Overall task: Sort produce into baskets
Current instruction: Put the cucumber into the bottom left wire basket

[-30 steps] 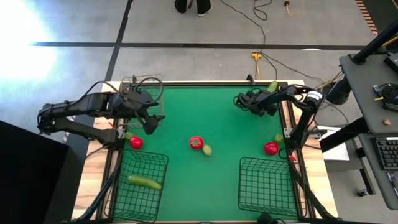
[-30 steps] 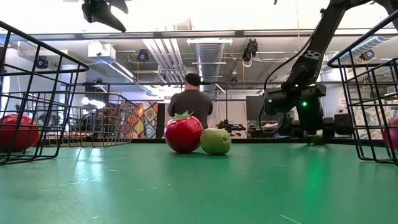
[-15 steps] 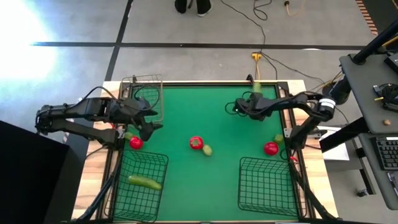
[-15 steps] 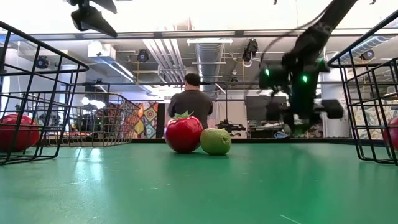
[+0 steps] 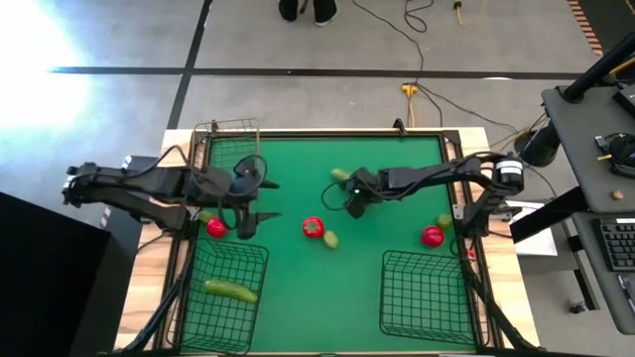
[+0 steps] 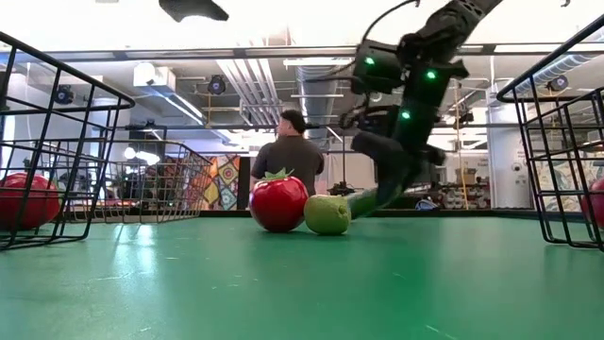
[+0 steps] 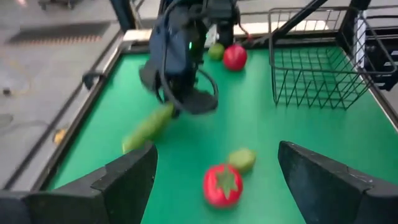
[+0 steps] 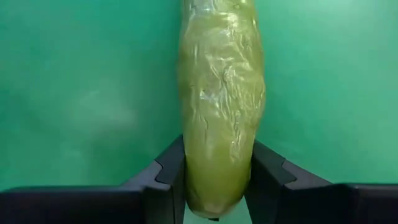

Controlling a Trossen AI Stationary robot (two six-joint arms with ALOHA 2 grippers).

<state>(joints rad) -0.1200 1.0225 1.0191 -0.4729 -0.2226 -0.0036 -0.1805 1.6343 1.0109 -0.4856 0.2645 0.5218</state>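
dark arms, black cables, seemingly green lights

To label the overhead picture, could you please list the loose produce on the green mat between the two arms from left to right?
Red tomato by the left gripper → red tomato at centre → small green fruit → cucumber held by the right gripper → red tomato.

Your two arms reach inward over the table from opposite sides

Your right arm stretches far toward the table's middle, wrist low, and its right gripper [image 8: 214, 168] has both fingers [image 8: 171, 168] pressed against the sides of a cucumber [image 8: 221, 93] that sticks out past the tips. Your left arm extends from the left edge, its left gripper [image 7: 214, 171] held above the table with the fingers spread wide and nothing between them
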